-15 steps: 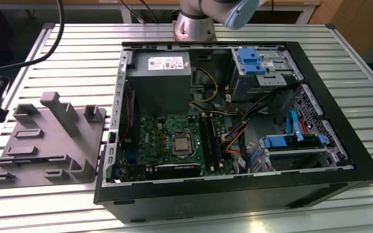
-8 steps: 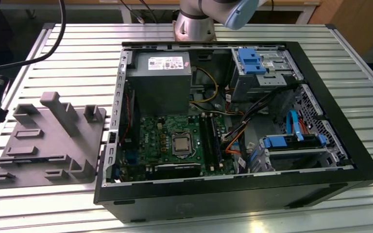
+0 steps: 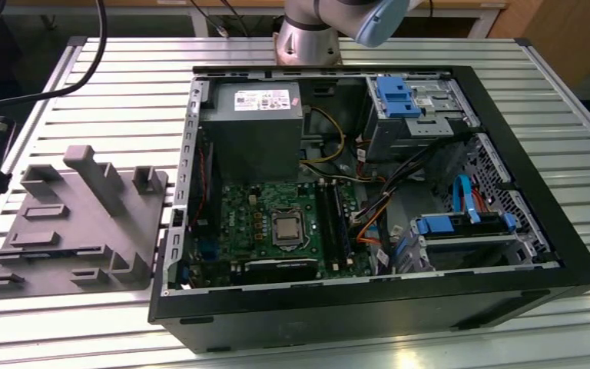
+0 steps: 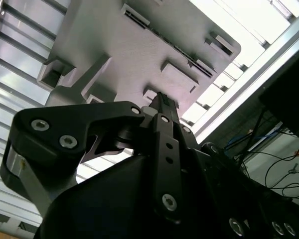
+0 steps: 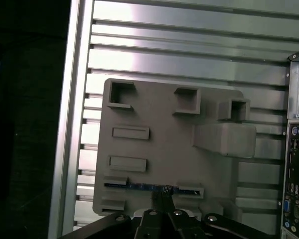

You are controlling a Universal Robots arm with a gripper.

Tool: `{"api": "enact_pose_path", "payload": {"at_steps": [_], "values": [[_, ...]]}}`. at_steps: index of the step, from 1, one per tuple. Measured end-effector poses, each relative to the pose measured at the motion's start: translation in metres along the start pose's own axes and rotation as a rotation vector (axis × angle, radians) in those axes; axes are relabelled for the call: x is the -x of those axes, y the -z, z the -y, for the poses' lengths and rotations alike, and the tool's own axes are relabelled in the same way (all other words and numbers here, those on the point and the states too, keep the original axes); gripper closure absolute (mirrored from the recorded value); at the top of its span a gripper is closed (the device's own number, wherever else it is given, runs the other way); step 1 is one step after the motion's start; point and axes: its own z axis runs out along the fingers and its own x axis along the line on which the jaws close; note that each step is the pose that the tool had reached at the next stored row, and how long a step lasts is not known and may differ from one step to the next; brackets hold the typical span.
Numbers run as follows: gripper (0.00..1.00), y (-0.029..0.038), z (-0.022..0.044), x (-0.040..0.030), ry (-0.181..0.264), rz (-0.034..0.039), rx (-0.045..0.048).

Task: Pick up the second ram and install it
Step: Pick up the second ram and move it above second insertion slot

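The second ram (image 5: pixel 134 186) shows as a thin dark-blue strip standing on edge in a slot of the grey holder tray (image 5: pixel 159 124). In the first wrist view my gripper (image 5: pixel 162 195) hangs above the tray, and its tips line up with the middle of that strip. The fingers (image 4: pixel 162 102) are pressed together with nothing between them. In the exterior view the tray (image 3: pixel 70 223) lies on the slatted table at the exterior view's left, with my gripper near it. The arm's base (image 3: pixel 310 38) stands behind the case.
An open computer case (image 3: pixel 377 300) lies on its side beside the tray, its back panel ports (image 5: pixel 294 174) facing it. Inside are the green motherboard (image 3: pixel 264 223), long black memory slots (image 3: pixel 333 219), a power supply (image 3: pixel 254 127) and loose cables. The table edge (image 5: pixel 70 124) runs past the tray.
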Motion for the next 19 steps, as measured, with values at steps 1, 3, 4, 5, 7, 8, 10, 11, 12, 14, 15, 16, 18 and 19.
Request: {"api": "enact_pose_path", "payload": {"at_steps": [1,3,4,5,7,8,10,11,12,14,15,16,18,19], "values": [[0.89,0.0000,0.0000,0.0000,0.008,-0.0004,0.0001],[0.89,0.0000,0.0000,-0.0001,0.024,-0.0010,0.0005],[0.89,-0.0001,0.0000,-0.0002,0.032,-0.0013,0.0007],[0.89,-0.0001,0.0000,-0.0003,0.041,-0.0016,0.0009],[0.89,0.0000,0.0000,-0.0005,0.059,-0.0026,0.0012],[0.89,0.0000,0.0000,-0.0006,0.069,-0.0030,0.0014],[0.89,0.0000,-0.0001,-0.0008,0.089,-0.0038,0.0019],[0.89,0.0000,0.0000,-0.0009,0.099,-0.0042,0.0021],[0.89,0.0000,-0.0001,-0.0011,0.108,-0.0046,0.0023],[0.89,0.0000,-0.0001,-0.0016,0.125,-0.0054,0.0025],[0.89,0.0000,-0.0001,-0.0017,0.134,-0.0057,0.0027],[0.89,0.0000,-0.0001,-0.0019,0.142,-0.0061,0.0028],[0.89,0.0000,-0.0002,-0.0022,0.157,-0.0068,0.0031],[0.89,0.0000,-0.0001,-0.0023,0.165,-0.0071,0.0033]]}}
